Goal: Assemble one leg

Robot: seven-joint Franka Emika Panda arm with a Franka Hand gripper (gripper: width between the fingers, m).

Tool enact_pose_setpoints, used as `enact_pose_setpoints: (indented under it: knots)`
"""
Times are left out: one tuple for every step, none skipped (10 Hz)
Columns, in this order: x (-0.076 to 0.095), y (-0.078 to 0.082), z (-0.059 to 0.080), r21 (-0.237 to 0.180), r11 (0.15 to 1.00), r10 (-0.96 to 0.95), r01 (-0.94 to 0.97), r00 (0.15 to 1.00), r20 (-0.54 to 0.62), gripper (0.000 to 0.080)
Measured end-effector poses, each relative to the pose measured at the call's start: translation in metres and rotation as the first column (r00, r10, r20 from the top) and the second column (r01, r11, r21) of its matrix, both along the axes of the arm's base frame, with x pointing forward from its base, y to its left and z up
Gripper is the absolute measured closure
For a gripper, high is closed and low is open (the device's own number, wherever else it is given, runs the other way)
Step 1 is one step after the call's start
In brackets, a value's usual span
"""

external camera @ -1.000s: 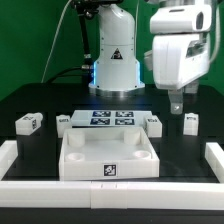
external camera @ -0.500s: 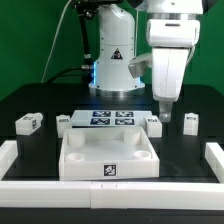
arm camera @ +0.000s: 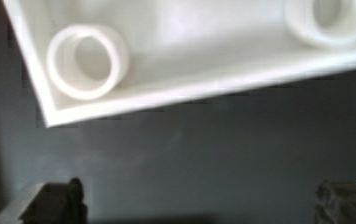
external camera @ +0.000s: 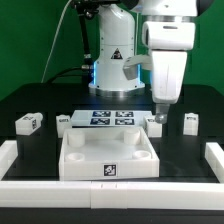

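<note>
Since the hand hangs with its fingers spread wide and only bare tabletop between them, I'm at the reach-for-the-tray step. Bare tabletop sits just below it, I think, beside the tray corner. Next I'd center over the tray's wall and drop.

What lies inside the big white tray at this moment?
Only its bare white floor shows in the tray, with round sockets at the corners; no loose part. Its near wall covers the front strip of the floor.
</note>
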State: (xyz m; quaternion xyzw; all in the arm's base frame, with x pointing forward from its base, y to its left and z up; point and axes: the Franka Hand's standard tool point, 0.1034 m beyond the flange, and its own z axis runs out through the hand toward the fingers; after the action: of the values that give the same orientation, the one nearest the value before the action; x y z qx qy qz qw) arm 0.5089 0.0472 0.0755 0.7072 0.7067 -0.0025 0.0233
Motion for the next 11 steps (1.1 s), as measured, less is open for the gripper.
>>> enact_pose_setpoints:
  knots:
    - [-0.010, -0.013, -0.005, -0.010, 0.999, 0.041, -0.041, 0.999, -0.008, 0.0150]
    - [-0.016, -0.023, -0.008, -0.013, 0.999, 0.033, -0.033, 0.999, -0.021, 0.0150]
    - [-0.019, -0.035, -0.010, -0.016, 0.998, 0.057, -0.057, 0.998, -0.029, 0.0150]
    - [-0.022, -0.051, -0.012, -0.020, 0.998, 0.056, -0.057, 0.998, -0.037, 0.0150]
    - [-0.022, -0.050, -0.012, -0.019, 0.999, 0.036, -0.037, 0.999, -0.036, 0.0150]
    - [-0.022, -0.050, -0.013, -0.019, 0.999, 0.037, -0.037, 0.999, -0.037, 0.0150]
    - [-0.022, -0.050, -0.013, -0.019, 0.999, 0.036, -0.036, 0.999, -0.038, 0.0150]
    - [-0.024, -0.051, -0.016, -0.017, 0.999, 0.047, -0.048, 0.998, -0.043, 0.0150]
    - [-0.030, -0.057, -0.026, -0.011, 0.996, 0.083, -0.084, 0.994, -0.066, 0.0150]
    - [-0.038, -0.066, -0.038, -0.001, 0.994, 0.108, -0.108, 0.992, -0.068, 0.0150]
    - [-0.049, -0.071, -0.045, 0.004, 0.995, 0.097, -0.097, 0.992, -0.084, 0.0150]
